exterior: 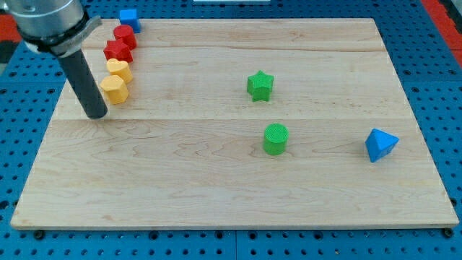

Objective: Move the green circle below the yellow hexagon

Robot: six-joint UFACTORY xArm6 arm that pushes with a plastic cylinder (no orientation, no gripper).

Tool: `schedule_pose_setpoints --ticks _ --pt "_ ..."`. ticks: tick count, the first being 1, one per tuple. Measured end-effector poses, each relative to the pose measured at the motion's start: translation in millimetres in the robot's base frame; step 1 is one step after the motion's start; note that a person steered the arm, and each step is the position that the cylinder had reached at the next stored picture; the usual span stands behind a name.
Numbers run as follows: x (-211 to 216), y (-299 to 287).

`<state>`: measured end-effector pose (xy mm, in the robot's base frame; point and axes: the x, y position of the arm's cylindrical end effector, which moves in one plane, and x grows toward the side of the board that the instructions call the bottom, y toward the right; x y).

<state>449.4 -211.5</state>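
**Rod tip moving by yellow blocks, green circle far across board**

Seen on a wooden board (216, 195): my tip (97, 115) at the view's left, just beside and slightly below the yellow hexagon (113, 89). Stacked in a column toward the view's top: yellow heart (119, 69), red star-like block (118, 51), red block (125, 35), blue block (129, 18) at the board's edge. Well apart, right of centre: green star (260, 85), green circle (275, 139) below it. Blue triangular block (380, 144) near the right edge.

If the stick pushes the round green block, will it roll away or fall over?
Probably neither. The green circle stands on its flat end and looks squat, so it should slide across the smooth wooden board. Being round, it may slip sideways off my tip, which is far to its left.
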Motion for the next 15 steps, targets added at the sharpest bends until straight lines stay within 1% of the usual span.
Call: schedule_pose_setpoints --ticks 3,5,6,7,8,9,10,11,13,15 --pt "91.9 160.3" --pt "81.4 268.1" --pt "75.3 305.9" --pt "64.9 302.0" --pt "61.2 279.2" --pt "56.4 270.4" --pt "36.2 297.5" --pt "20.9 294.4" --pt "54.9 243.0" --pt "48.3 200.6"
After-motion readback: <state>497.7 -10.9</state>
